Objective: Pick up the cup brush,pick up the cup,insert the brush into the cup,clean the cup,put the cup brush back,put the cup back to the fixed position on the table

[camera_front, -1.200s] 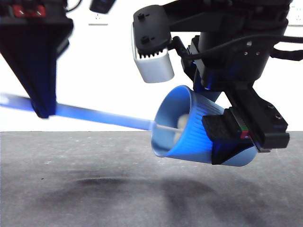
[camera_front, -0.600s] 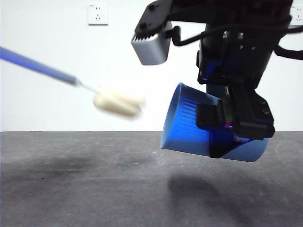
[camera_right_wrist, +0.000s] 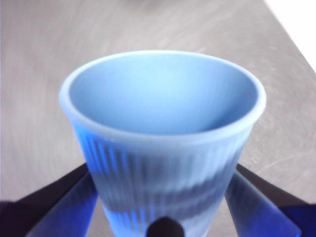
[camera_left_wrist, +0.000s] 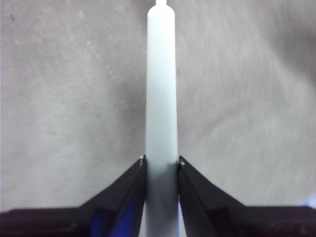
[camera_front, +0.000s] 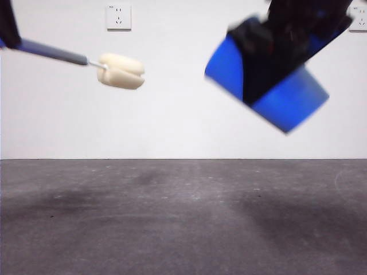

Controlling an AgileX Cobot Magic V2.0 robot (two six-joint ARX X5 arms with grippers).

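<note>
Between right pincer [camera_right_wrist: 163, 217] jaws, the cup [camera_right_wrist: 163, 133]

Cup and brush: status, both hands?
Left hand shut on the cup brush, held high, clear of the cup. Right hand shut on the cup, tilted, above the table. Nothing between them.

The left gripper [camera_left_wrist: 161, 165] has two matte black jaws, wedge-shaped and tapering to narrow tips, with blue reflections on their inner faces. The right gripper [camera_right_wrist: 163, 197] has two black jaws of the same form (inner faces also tinted blue). In the front view its body appears as a blurred black mass.
</note>
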